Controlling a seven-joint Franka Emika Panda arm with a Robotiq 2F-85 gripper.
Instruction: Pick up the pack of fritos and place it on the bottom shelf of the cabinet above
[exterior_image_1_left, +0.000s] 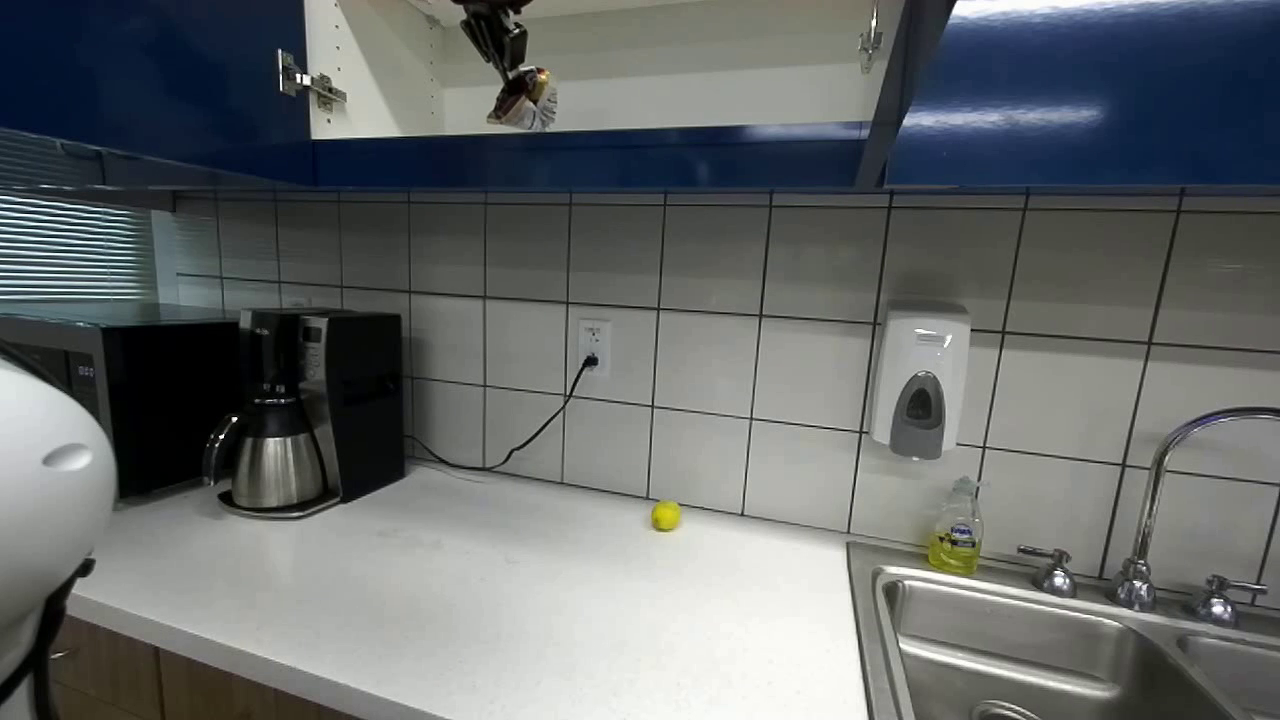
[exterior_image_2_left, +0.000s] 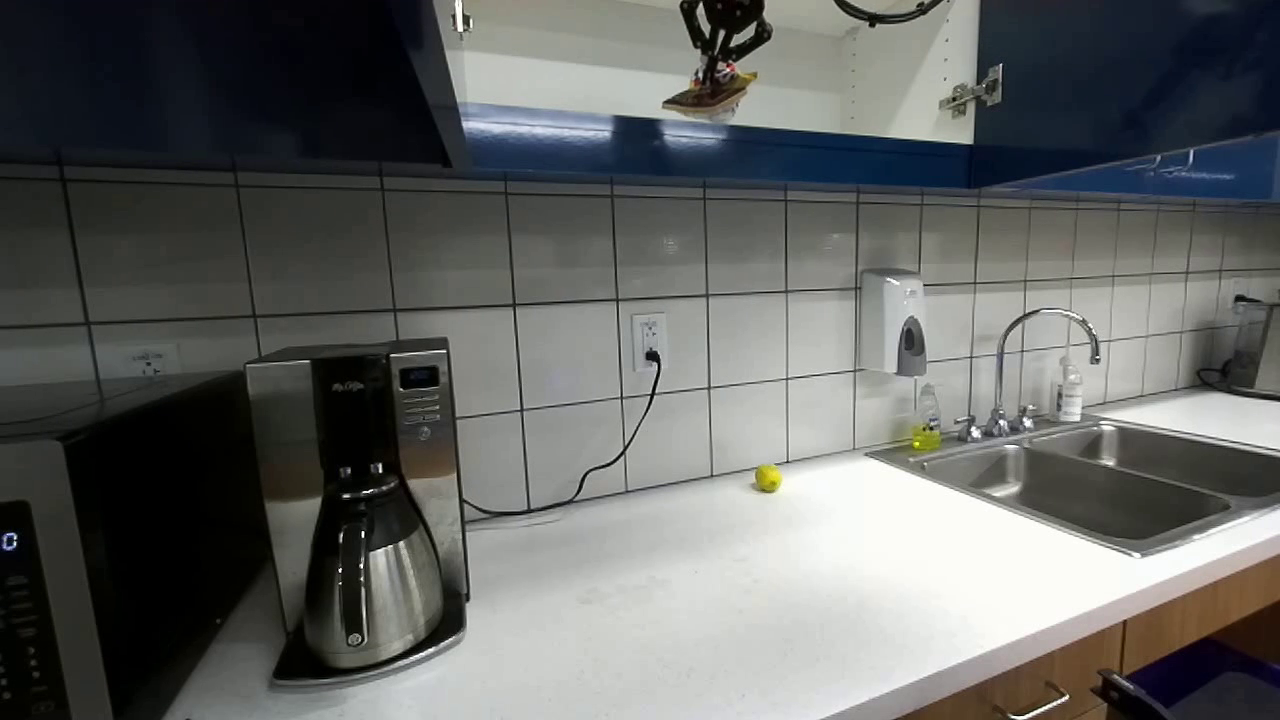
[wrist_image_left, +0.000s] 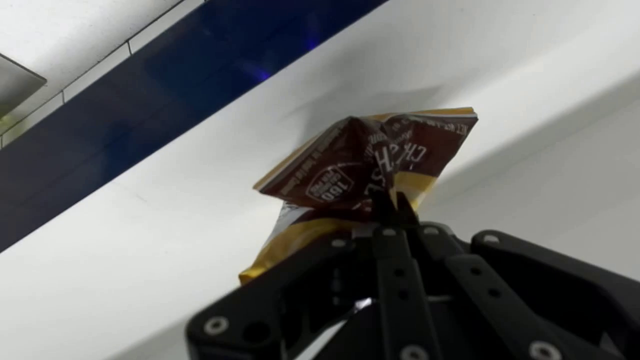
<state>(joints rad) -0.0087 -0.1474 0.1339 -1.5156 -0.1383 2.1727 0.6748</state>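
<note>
My claw is pinched closed on the Fritos pack, over the cabinet's white bottom shelf, contact unclear, so I should lower gently, well behind the blue front edge, and release only once it rests.

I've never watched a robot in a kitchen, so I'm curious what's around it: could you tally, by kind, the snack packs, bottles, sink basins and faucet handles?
Snack packs (Fritos pack, held in the gripper): 1
Bottles (dish-soap bottle, pump bottle): 2
Sink basins: 2
Faucet handles: 2
Total: 7
</note>
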